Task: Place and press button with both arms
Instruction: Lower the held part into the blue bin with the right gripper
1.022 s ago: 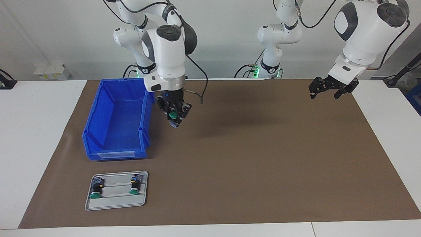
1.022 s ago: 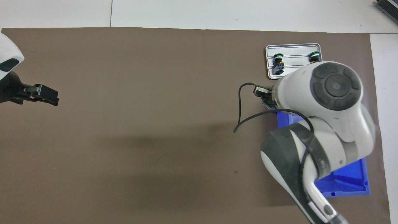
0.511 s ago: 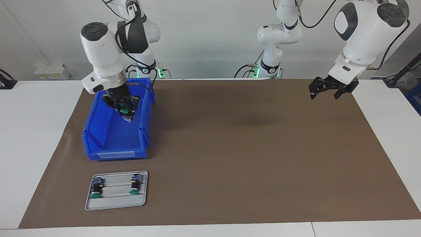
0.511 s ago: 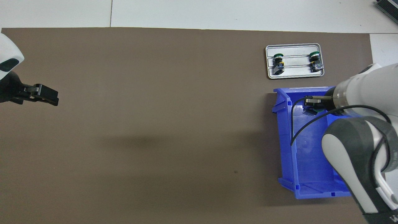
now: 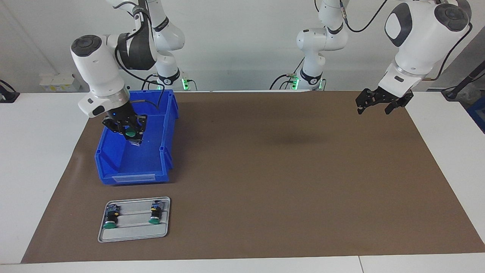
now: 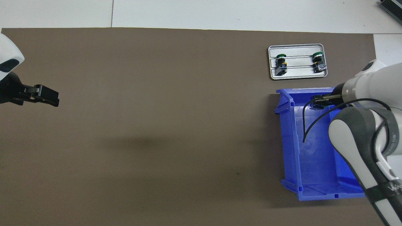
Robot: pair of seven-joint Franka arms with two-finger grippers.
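Right hand [image 5: 130,133] hung over the blue bin [image 5: 166,125], fingers pinched on a button [image 5: 130,133] whose green cap faced outward between them. In the overhead view that hand [image 6: 317,103] showed over the bin's [image 6: 290,138] end farther from the robots, with a black cable looping from the wrist above the bin's floor. No contact between the held button and the bin could be made out.

Left hand [image 5: 373,104] waited in the air over the brown mat [image 5: 288,178] at the left arm's end of the table [image 5: 38,151], fingers spread and holding nothing; the overhead view showed it [image 6: 47,95] near the mat's [image 6: 157,110] edge.

Farther from the robots than the bin, just beside it, a grey tray [image 5: 132,231] lay on the mat. Two more buttons [image 5: 110,218] [image 5: 154,214] lay on it, apart from each other, green caps pointing away from the robots. From overhead the tray [image 6: 298,74] and its buttons [image 6: 281,62] [image 6: 318,59] showed the same layout.
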